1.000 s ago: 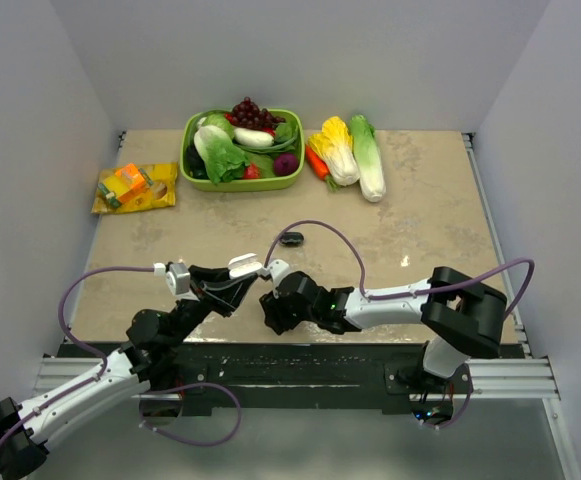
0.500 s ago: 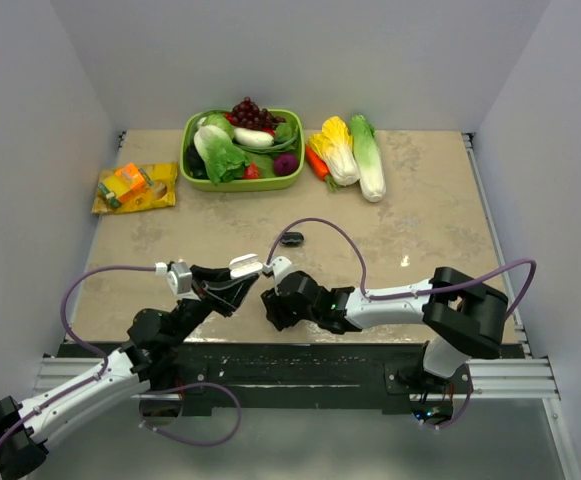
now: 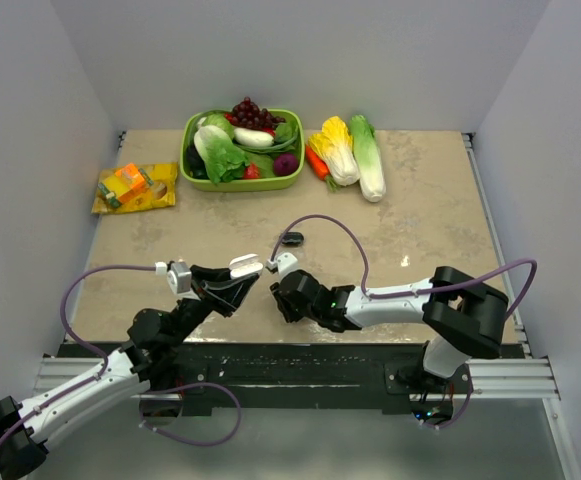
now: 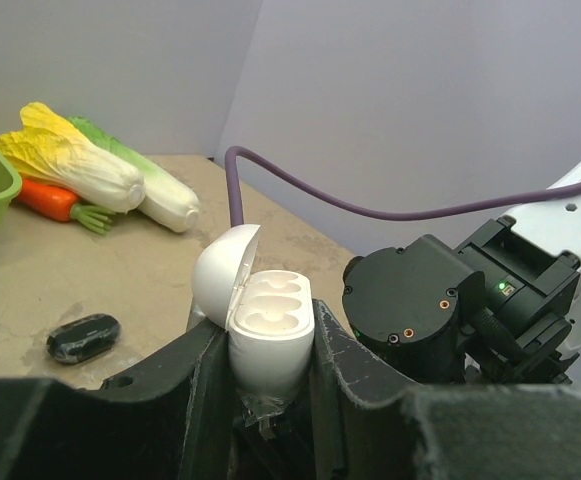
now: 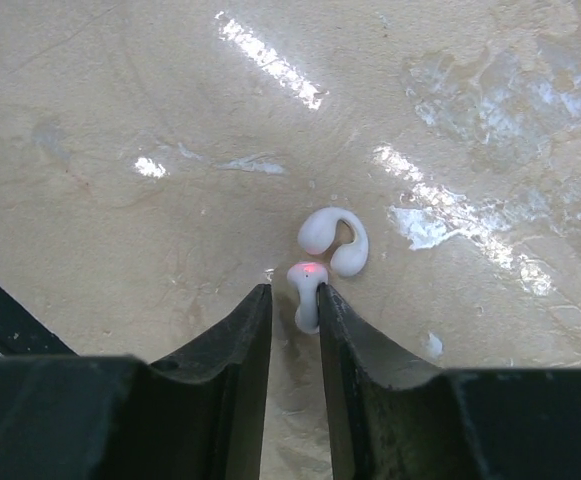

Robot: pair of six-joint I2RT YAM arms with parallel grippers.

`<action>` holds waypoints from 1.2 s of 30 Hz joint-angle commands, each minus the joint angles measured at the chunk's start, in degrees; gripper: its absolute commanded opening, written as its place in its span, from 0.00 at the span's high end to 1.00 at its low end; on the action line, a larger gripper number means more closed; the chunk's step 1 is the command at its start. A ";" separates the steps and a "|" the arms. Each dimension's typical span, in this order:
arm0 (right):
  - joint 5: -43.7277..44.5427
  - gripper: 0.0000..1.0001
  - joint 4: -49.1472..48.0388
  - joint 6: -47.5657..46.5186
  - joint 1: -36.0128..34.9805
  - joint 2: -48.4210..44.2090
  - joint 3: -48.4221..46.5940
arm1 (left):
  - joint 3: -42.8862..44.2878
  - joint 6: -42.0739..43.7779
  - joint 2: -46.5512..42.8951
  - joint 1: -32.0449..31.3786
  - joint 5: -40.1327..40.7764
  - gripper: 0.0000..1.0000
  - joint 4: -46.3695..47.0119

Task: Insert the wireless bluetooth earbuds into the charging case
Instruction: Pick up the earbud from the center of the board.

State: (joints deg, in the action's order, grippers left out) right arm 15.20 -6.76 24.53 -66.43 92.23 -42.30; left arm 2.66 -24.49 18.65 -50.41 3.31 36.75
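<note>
My left gripper (image 4: pixel 270 330) is shut on the white charging case (image 4: pixel 273 345), held upright above the table with its lid (image 4: pixel 222 268) open and both sockets empty; it also shows in the top view (image 3: pixel 243 267). My right gripper (image 5: pixel 294 292) points down at the table with its jaws a little apart. A white earbud (image 5: pixel 308 290) with a red light lies between them against the right finger, with a gap on its left. A second white earbud (image 5: pixel 335 240), C-shaped, lies just beyond. In the top view my right gripper (image 3: pixel 278 285) hides both. No black earbuds show.
A small black oval object (image 3: pixel 291 238) lies on the table beyond the grippers. A green basket (image 3: pixel 243 183) of vegetables, two cabbages (image 3: pixel 355 150) with a carrot, and a snack packet (image 3: pixel 135 187) stand at the back. Purple cables loop off both arms.
My right gripper has shifted a little right and forward. My left gripper and the case have stayed in place.
</note>
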 commanded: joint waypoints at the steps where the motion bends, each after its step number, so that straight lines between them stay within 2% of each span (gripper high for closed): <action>1: 2.20 0.74 2.11 0.69 -0.01 -1.26 -0.76 | -7.14 -0.56 0.15 -0.39 -0.24 1.00 3.06; 3: 2.46 0.76 2.19 0.69 0.08 -1.43 -0.67 | -7.05 -0.56 -0.02 -0.39 -0.24 1.00 2.97; 9: 3.43 1.00 2.81 0.95 0.08 -2.31 -0.50 | -7.14 -0.56 -0.11 -0.39 -0.24 1.00 2.97; 13: 5.27 1.00 5.52 0.34 0.08 -7.48 -0.06 | -7.05 -0.47 0.15 -0.39 -0.15 1.00 3.06; 15: 6.15 1.00 7.98 -1.76 -0.01 -14.59 -0.06 | -6.70 -0.38 0.33 -0.39 -0.06 1.00 3.06; 20: 7.30 1.00 24.24 -5.89 -0.71 -29.45 -4.71 | -5.91 0.23 2.78 -0.39 0.12 1.00 4.64; 21: 6.78 1.00 25.65 -6.86 -0.89 -34.60 -5.24 | -5.91 0.32 4.36 -0.39 0.03 1.00 6.38; 24: -0.76 1.00 27.77 -11.86 -1.68 -41.40 -7.26 | -6.08 0.94 7.70 -0.39 -1.11 1.00 10.96; 25: -3.92 1.00 28.03 -13.10 -1.77 -44.38 -8.40 | -6.17 1.46 8.58 -0.39 -2.07 1.00 12.63; 26: -10.91 1.00 28.47 -15.54 -1.94 -45.20 -9.19 | -6.43 1.90 9.37 -0.39 -5.13 1.00 16.99; 27: -13.24 1.00 29.08 -16.44 -2.12 -45.55 -10.16 | -7.22 2.42 10.95 -0.47 -6.98 1.00 19.65; 32: -18.36 1.00 32.43 -20.48 -2.56 -45.64 -13.07 | -6.70 2.78 19.12 -0.39 -22.25 1.00 34.41; 36: -21.79 1.00 33.13 -21.19 -2.65 -46.70 -13.59 | -0.66 1.20 29.39 -0.56 -30.72 1.00 37.16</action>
State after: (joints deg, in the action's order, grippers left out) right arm -0.25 23.20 6.90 -68.82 45.80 -54.35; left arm 2.61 -23.09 40.88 -50.46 -14.79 63.31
